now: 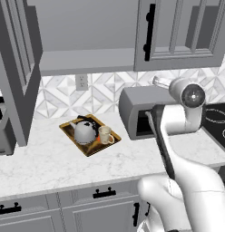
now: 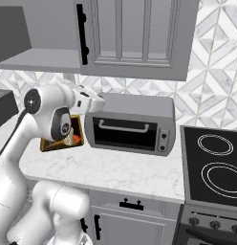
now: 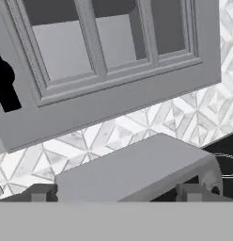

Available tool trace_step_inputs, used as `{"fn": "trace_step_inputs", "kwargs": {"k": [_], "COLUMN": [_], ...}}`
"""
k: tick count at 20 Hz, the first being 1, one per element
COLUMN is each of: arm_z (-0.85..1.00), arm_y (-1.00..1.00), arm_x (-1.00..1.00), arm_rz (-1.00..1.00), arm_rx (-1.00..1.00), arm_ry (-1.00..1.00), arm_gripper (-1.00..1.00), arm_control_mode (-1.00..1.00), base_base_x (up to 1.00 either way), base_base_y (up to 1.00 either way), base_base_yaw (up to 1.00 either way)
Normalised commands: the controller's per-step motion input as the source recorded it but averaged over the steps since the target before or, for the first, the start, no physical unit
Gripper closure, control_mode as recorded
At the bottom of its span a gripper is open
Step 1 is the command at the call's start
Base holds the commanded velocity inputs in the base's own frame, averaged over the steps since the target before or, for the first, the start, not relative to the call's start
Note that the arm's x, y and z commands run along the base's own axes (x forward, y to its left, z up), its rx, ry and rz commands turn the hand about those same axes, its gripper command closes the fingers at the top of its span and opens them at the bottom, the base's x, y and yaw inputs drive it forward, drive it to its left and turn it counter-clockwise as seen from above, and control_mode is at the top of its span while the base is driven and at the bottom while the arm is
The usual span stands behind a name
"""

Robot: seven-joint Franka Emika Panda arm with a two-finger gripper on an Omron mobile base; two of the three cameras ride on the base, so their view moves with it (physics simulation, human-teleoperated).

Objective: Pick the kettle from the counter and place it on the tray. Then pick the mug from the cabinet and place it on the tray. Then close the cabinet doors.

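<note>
Your kettle (image 1: 85,132) and mug (image 1: 105,134) are both sitting on the tray (image 1: 69,131), mug just beside the kettle, out on the bench (image 1: 51,163). So you are down to the doors.

The tool (image 3: 116,193) is hovering over the toaster oven (image 2: 132,122), pointing up at the right-hand door (image 2: 134,36). The two dark fingertips (image 3: 41,192) are standing well apart with nothing between them, so it is wide open and empty.

Here is where I am judging the risk. That right door is looking closed or nearly so, while the left door (image 1: 17,63) is swinging far out over the bench. Reaching across, your elbow could be clipping the toaster oven, a big boxy grey lump. A sweeping arm could also be knocking the domed, smooth metal kettle or the little cream mug off that flat, low-rimmed tray.

The doors are hard framed panels with slim black bar handles (image 1: 149,31); a push off-centre may be sliding away.
</note>
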Motion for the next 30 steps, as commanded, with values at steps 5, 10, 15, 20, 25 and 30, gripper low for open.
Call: {"fn": "trace_step_inputs", "kwargs": {"k": [5, 10, 15, 20, 25, 30], "arm_z": [0.05, -0.02, -0.01, 0.00, 0.00, 0.01], "arm_y": [0.97, 0.86, 0.60, 0.07, 0.01, 0.40], "arm_x": [-0.43, -0.32, -0.22, 0.00, 0.00, -0.18], "arm_rz": [-0.08, 0.00, 0.00, 0.00, 0.00, -0.01], "arm_rx": [-0.35, -0.36, -0.24, -0.03, 0.00, -0.05], "arm_ry": [0.00, -0.13, -0.15, 0.00, 0.00, -0.12], "arm_gripper": [-1.00, -1.00, -1.00, -1.00, -1.00, -1.00], "arm_control_mode": [-1.00, -1.00, -1.00, -1.00, -1.00, -1.00], "base_base_x": [0.00, 0.00, 0.00, 0.00, 0.00, 0.00], "base_base_y": [0.00, 0.00, 0.00, 0.00, 0.00, 0.00], "base_base_yaw": [0.00, 0.00, 0.00, 0.00, 0.00, 0.00]}}
